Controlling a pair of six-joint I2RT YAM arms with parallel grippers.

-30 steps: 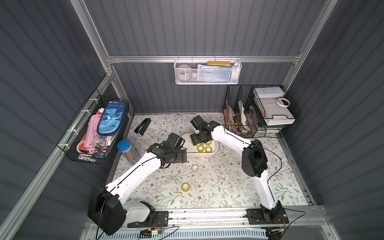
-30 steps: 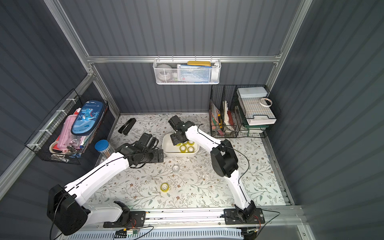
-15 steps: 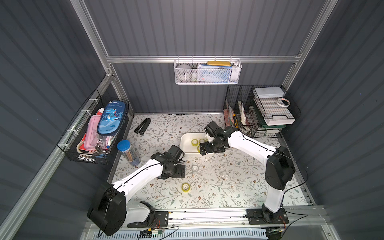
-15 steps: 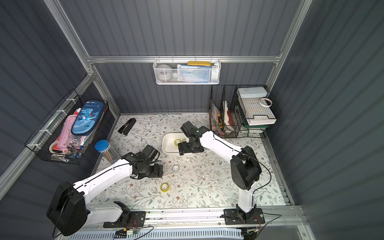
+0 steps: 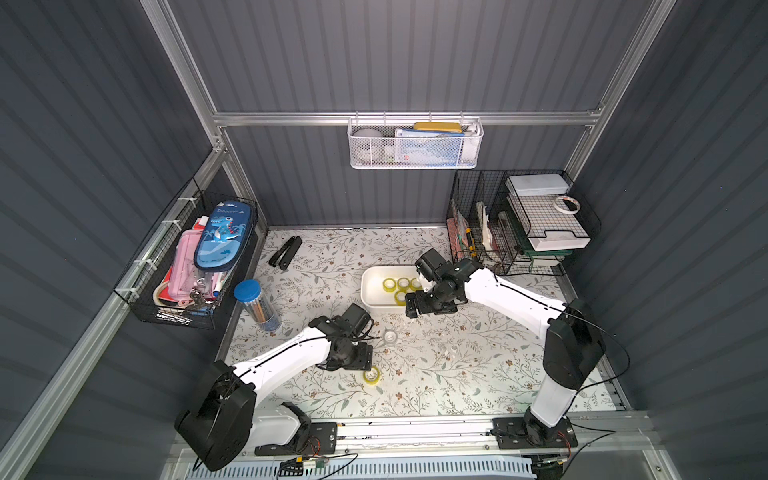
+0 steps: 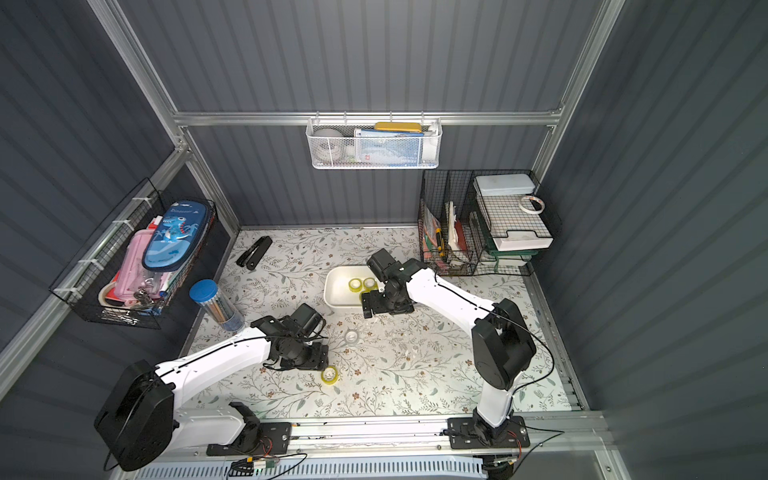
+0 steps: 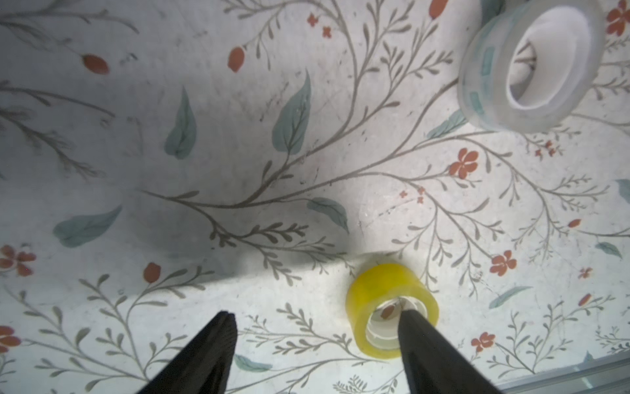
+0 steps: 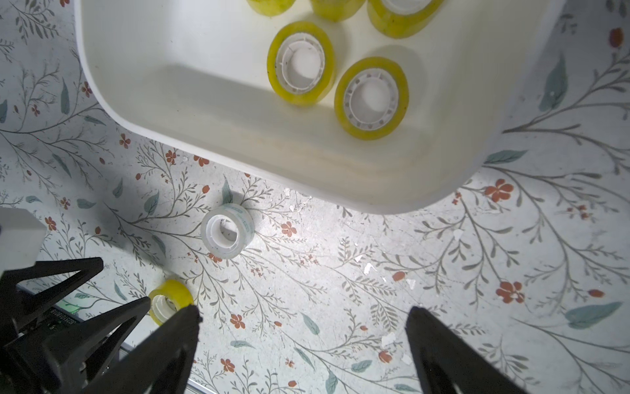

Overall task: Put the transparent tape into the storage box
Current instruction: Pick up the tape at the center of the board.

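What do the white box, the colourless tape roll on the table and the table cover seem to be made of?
White box: probably moulded plastic, smooth with a soft sheen and rounded corners. Colourless tape roll: translucent film wound on a white core, likely plastic. Table cover: a printed floral sheet, matte, scuffed; paper or vinyl cannot be told.

Right wrist view: white shallow plastic storage box point(image 8: 272, 153) is cut by the frame edge; three yellow-tinted clear tape rolls point(image 8: 402, 25) inside it are only partly in frame. In both top views the right arm point(image 5: 498, 291) covers one end of the box; rolls beneath cannot be counted. Left wrist view: colourless greyish tape roll point(image 7: 531, 68) outside the box is clipped at the frame edge; one finger point(image 7: 429, 348) of the left gripper point(image 7: 316, 313) overlaps the small yellow roll point(image 7: 381, 286) outside the box.
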